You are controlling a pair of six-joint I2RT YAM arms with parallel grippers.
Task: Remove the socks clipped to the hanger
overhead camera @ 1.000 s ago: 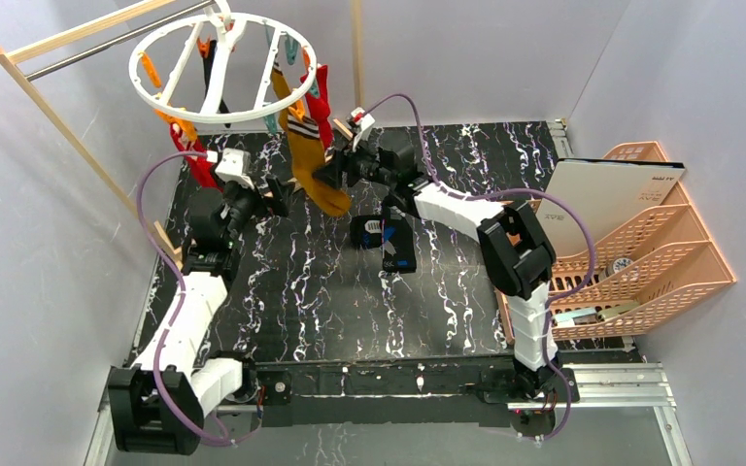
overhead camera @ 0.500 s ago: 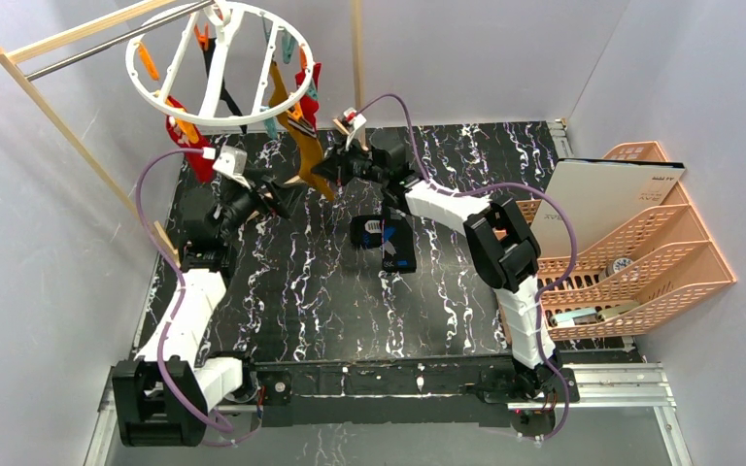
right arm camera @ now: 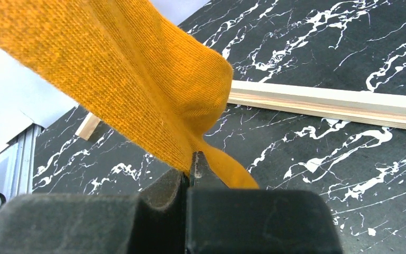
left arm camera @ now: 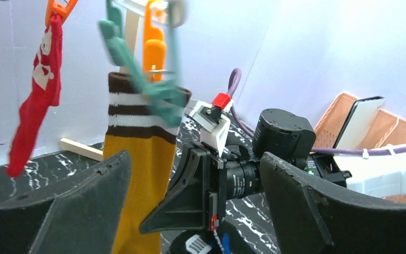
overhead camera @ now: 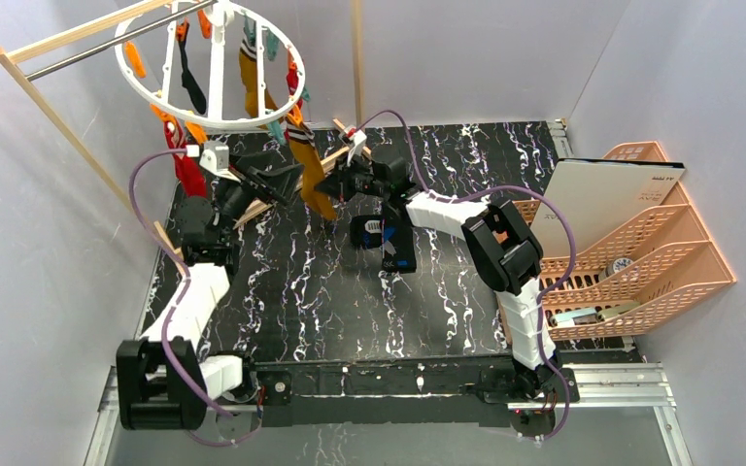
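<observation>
Mustard sock (right arm camera: 137,79), looking soft and stretchy, is pinched at its toe end by right gripper (right arm camera: 190,172); left gripper (left arm camera: 193,164) gapes empty beside it.

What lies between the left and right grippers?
The mustard-orange fabric sock with striped cuff hangs between the left gripper and the right gripper pinching its lower end, seen in left wrist view.

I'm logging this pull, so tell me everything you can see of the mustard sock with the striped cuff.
The mustard-orange knitted sock has a brown cuff with two white stripes. It hangs stretched and slanted from the round white plastic hanger, its cuff pinched by an orange plastic clip. The right gripper is shut on its lower end, holding it taut.
</observation>
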